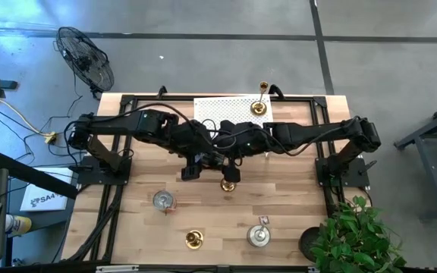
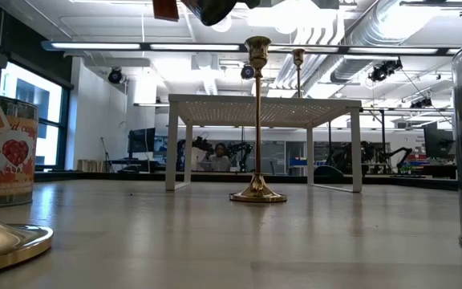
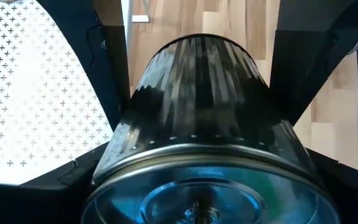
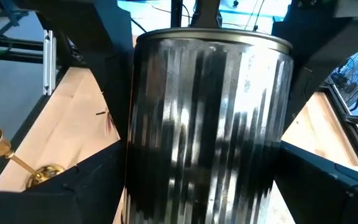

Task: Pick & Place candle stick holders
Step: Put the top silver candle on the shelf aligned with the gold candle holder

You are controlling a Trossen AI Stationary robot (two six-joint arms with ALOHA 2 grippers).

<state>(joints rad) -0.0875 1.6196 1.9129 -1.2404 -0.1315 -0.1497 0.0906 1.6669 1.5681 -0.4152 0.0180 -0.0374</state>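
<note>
The ribbed silvery cup-like holder (image 3: pixel 197 124) hangs in the air above the middle of the worktop (image 1: pixel 294 205), caught between both arms where they meet. In the left wrist view it fills the whole gap of the left gripper (image 3: pixel 204 62), round end toward the camera, with a dark finger pressed to each flank; those fingers are clenched on it. In the right wrist view the same holder stands broadside in the right gripper (image 4: pixel 209 43), its fingers (image 4: pixel 86 37) likewise lying against both sides, grasping it.

Just in front of the two grippers, a gold candlestick (image 1: pixel 228 183) stands upright on the wood. Behind them is the white perforated rack (image 1: pixel 226 106), with another gold candlestick (image 1: pixel 260 102) upright at its right end. Toward the near edge of the worktop stand two more silvery holders (image 1: pixel 163 200) (image 1: pixel 259 235), well apart, and a third gold candlestick (image 1: pixel 195 240) between them. A potted plant (image 1: pixel 355 235) sits off the near right corner, and a floor fan (image 1: pixel 86 57) beyond the far left corner.
</note>
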